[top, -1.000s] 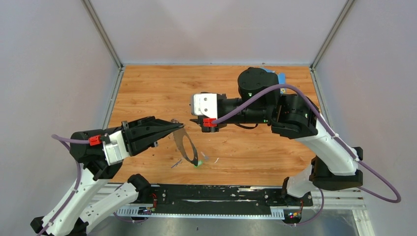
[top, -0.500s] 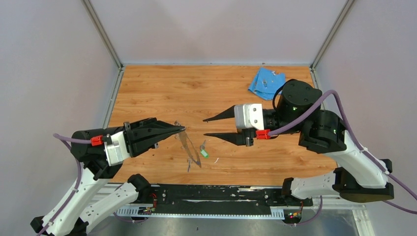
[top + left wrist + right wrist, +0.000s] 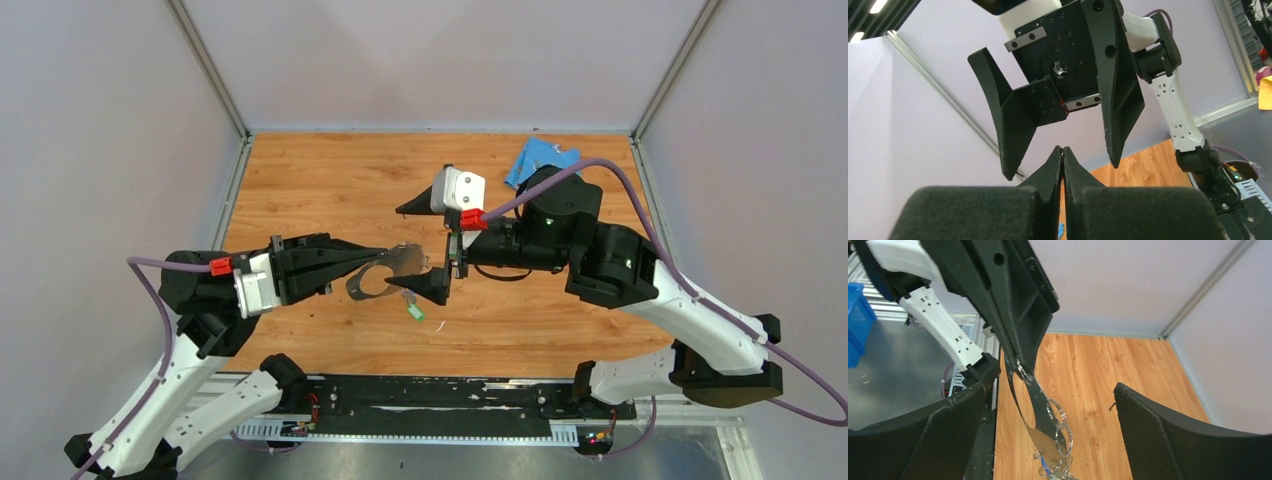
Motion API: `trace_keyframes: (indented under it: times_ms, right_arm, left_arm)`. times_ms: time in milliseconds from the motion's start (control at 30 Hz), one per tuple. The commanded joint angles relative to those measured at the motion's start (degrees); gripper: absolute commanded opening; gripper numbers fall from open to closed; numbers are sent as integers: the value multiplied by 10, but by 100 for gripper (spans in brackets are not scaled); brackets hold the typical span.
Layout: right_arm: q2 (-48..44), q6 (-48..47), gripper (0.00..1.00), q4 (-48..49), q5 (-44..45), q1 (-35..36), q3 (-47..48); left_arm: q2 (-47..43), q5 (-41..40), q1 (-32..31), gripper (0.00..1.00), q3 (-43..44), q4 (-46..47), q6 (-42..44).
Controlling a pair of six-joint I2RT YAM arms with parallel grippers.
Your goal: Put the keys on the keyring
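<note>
My left gripper (image 3: 387,254) is shut on one end of the keyring (image 3: 378,277), a thin grey metal band held out over the table. In the right wrist view the keyring (image 3: 1040,416) hangs slanting from the left fingers (image 3: 1020,335), with small wire rings and a blue key (image 3: 1047,469) at its lower end. A green key (image 3: 415,312) shows just below the band; whether it hangs or lies on the wood I cannot tell. My right gripper (image 3: 418,255) stands open, facing the left one, its fingers either side of the band's free end without touching it. In the left wrist view the left gripper (image 3: 1062,149) is pressed shut below the right fingers (image 3: 1118,100).
A light-blue cloth (image 3: 532,161) lies at the back right of the wooden table (image 3: 300,180), partly behind the right arm. Grey walls close in three sides. A black rail (image 3: 430,395) runs along the near edge.
The right gripper turned a little and its jaws opened wide around the keyring's free end. The left gripper barely moved.
</note>
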Motion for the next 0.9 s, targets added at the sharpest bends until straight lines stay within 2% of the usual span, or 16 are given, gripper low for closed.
trace_keyframes:
  times_ms: [0, 133, 267, 333, 467, 500, 600, 667, 800, 867]
  right_arm:
    - [14, 86, 100, -9, 79, -6, 14]
    - [20, 92, 100, -16, 76, -6, 2]
    - [3, 23, 99, -1, 33, -7, -37]
    - [-11, -20, 90, 6, -14, -6, -53]
    - [-29, -90, 73, 9, -94, -6, -62]
    - [-31, -101, 73, 11, -102, -6, -67]
    - [-28, -125, 89, 2, -128, -6, -71]
    - [-27, -131, 97, -9, -96, -6, -71]
    - [-35, -50, 100, -32, 54, -10, -58]
    - [-34, -7, 100, -58, 74, -11, -37]
  left_arm:
    - [3, -28, 4, 0, 6, -8, 32]
    - [2, -36, 8, 0, 0, -24, 55]
    - [5, 48, 13, 0, 5, -26, 26]
    - [10, 99, 13, 0, 12, -26, 3]
    - [17, 149, 13, 0, 20, -31, -41]
    - [20, 160, 13, 0, 24, -32, -52]
    - [34, 195, 13, 0, 38, -39, -75]
    - [33, 192, 13, 0, 41, -49, -64]
    - [5, 68, 13, 0, 16, -57, -2]
    - [0, 16, 14, 0, 2, -71, 9]
